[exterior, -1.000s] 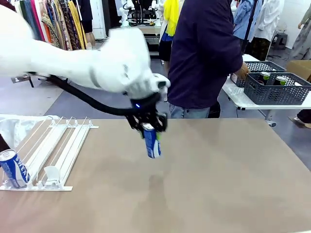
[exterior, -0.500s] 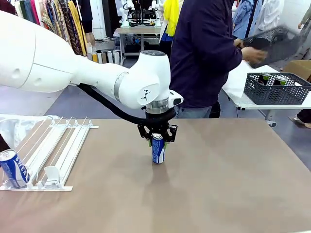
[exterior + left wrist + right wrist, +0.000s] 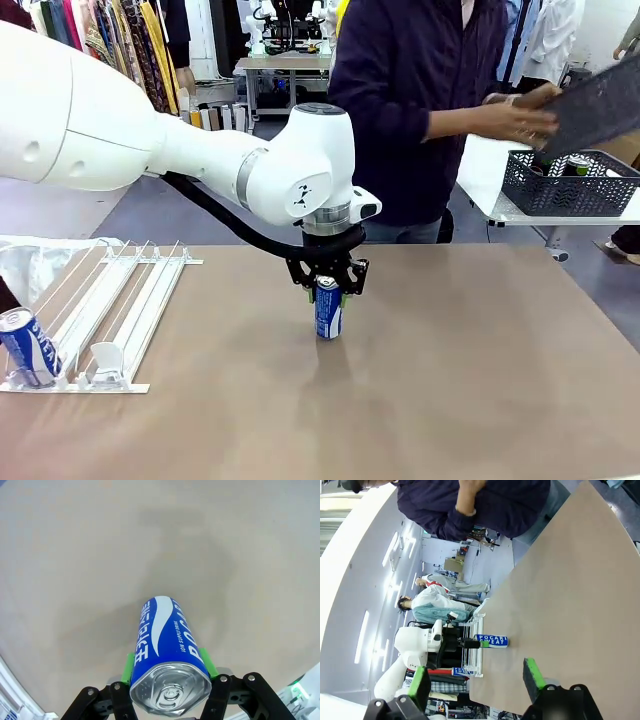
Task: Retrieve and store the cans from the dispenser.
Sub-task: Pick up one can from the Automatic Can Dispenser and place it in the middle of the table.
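Tan tabletop (image 3: 480,360), front view: at centre the left pincer (image 3: 327,288) is clamped on an upright blue can (image 3: 328,312); a second can (image 3: 27,347) sits in the rack (image 3: 148,290), lower left. Left wrist view: can at bottom centre. Right wrist view: right pincer (image 3: 476,676) apart, bottom edge.

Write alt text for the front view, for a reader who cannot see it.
The left pincer is shut on a blue can, held upright at the middle of a brown table. At the left, a second blue can sits at the near end of a white rail dispenser. Beyond it a person holds a dark basket.
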`<act>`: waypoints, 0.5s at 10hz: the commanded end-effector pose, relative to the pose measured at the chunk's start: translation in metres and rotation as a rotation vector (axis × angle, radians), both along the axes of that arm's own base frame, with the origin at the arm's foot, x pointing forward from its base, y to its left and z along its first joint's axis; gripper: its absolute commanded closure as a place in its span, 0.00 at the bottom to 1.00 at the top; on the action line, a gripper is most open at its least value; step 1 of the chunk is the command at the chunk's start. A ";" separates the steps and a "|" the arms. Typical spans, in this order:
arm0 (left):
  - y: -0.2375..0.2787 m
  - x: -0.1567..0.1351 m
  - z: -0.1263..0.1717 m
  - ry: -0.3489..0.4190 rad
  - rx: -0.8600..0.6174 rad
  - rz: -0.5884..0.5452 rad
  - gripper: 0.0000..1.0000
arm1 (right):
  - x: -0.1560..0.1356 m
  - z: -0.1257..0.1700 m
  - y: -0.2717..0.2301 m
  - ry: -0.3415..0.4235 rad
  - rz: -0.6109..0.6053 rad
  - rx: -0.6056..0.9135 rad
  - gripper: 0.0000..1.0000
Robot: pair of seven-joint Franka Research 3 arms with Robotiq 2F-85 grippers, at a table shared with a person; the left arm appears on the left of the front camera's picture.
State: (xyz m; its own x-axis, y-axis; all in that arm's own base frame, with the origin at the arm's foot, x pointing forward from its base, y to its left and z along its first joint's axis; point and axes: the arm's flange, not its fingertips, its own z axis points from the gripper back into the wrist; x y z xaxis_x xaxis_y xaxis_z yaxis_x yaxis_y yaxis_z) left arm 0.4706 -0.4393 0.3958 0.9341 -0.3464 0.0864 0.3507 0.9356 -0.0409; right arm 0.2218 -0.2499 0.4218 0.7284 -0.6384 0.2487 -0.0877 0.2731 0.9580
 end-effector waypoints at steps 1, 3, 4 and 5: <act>0.000 0.000 0.000 0.000 0.000 0.000 1.00 | 0.003 0.003 0.000 -0.038 -0.008 0.004 0.00; -0.004 0.000 0.002 0.004 -0.019 -0.052 0.00 | 0.003 0.003 0.000 -0.038 -0.008 0.004 0.00; -0.005 0.000 0.002 0.009 -0.014 -0.056 0.00 | 0.003 0.003 0.000 -0.038 -0.008 0.004 0.00; -0.005 -0.001 0.003 0.012 -0.008 -0.055 0.00 | 0.003 0.003 0.000 -0.038 -0.008 0.004 0.00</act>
